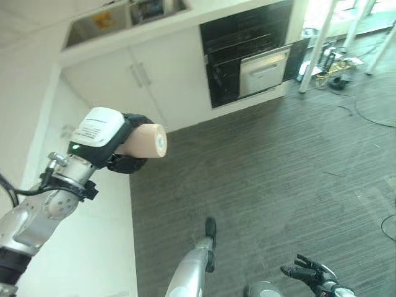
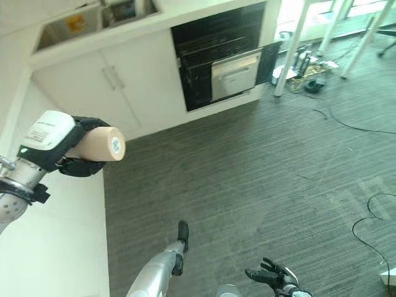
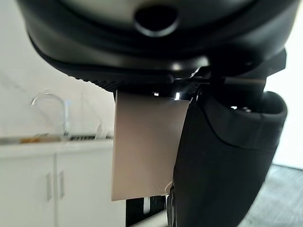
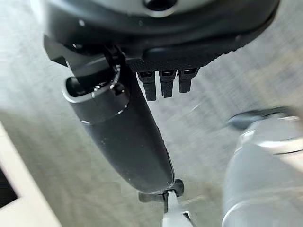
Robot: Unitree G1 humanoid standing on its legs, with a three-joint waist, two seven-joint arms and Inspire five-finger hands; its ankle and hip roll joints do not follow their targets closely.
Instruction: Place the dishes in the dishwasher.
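My left hand (image 1: 129, 156) is raised over the white counter's edge, shut on a beige cup (image 1: 148, 140) that lies on its side with its base toward the room. The left wrist view has the cup (image 3: 147, 146) pinned against the dark thumb (image 3: 222, 156). Across the grey carpet, the dishwasher (image 1: 247, 37) stands in the far cabinet run, its dark front open and a pale panel (image 1: 265, 71) sticking out. My right hand (image 1: 312, 272) hangs low at the near right, open, fingers spread and holding nothing; its thumb (image 4: 128, 137) shows above the carpet.
A sink (image 1: 99, 21) is set in the far countertop above white cabinet doors (image 1: 136, 77). A white counter (image 1: 93, 247) runs along my left. White table legs and loose cables (image 1: 334, 68) stand at the far right. Grey carpet (image 1: 278, 161) lies between.
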